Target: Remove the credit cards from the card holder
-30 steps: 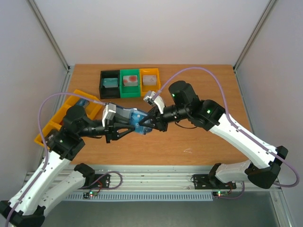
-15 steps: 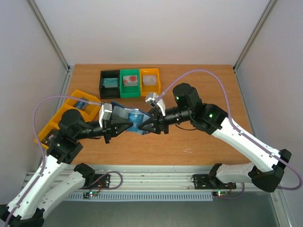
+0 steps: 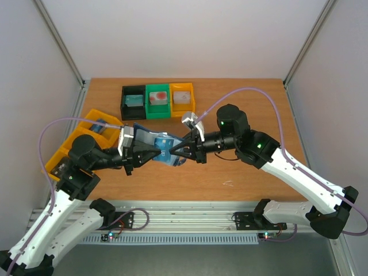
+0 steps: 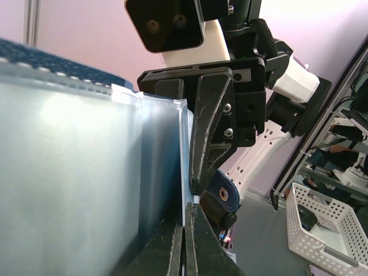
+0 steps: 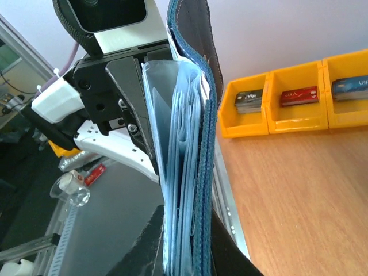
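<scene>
The slate-blue card holder (image 3: 150,138) hangs in the air between my two arms, above the table's middle left. Its pale shiny pocket pages (image 4: 80,172) fan out, and a light blue printed face (image 3: 167,144) shows among them. My left gripper (image 3: 156,153) is shut on a thin pale page edge (image 4: 187,172). My right gripper (image 3: 172,152) faces it from the other side, shut across the cover and pages (image 5: 195,172). In the left wrist view a right finger (image 4: 207,132) stands tip to tip with my left gripper (image 4: 185,215). Credit cards lie in the bins.
Black (image 3: 133,102), green (image 3: 157,101) and yellow (image 3: 183,99) bins stand at the back, each holding a card. A row of yellow bins (image 3: 86,129) at the left holds a dark card (image 5: 248,100), a red card (image 5: 299,95) and a blue card (image 5: 351,86).
Both grippers have closed on the holder, the right one after opening briefly. The left arm has barely moved, and the holder's pages are still spread between the arms.
</scene>
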Controlling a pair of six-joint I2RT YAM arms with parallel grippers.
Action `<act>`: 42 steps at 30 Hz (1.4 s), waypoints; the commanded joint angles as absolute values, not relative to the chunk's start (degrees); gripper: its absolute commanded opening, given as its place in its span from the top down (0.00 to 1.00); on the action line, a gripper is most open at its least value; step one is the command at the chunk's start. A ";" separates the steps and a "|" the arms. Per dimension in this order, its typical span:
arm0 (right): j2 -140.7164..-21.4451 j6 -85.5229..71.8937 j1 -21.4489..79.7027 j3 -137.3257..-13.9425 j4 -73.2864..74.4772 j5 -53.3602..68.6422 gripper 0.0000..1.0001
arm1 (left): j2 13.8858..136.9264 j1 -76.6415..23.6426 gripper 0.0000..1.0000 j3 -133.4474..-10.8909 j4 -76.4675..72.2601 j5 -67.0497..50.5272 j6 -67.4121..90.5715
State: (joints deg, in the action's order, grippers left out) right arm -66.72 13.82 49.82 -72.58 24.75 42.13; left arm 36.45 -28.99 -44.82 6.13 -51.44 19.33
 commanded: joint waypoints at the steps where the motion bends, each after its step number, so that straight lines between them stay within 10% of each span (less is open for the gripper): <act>1: -65.88 13.02 50.03 -72.60 21.29 44.46 0.99 | 35.56 -29.09 1.00 -44.31 4.40 -51.70 19.24; 14: -64.90 18.58 50.01 -76.58 31.31 46.45 0.99 | 35.16 -26.89 0.83 -48.37 10.96 -53.32 16.64; 42: -60.31 22.50 48.40 -75.84 40.51 42.92 0.97 | 33.90 -24.57 1.00 -47.48 13.02 -48.91 16.28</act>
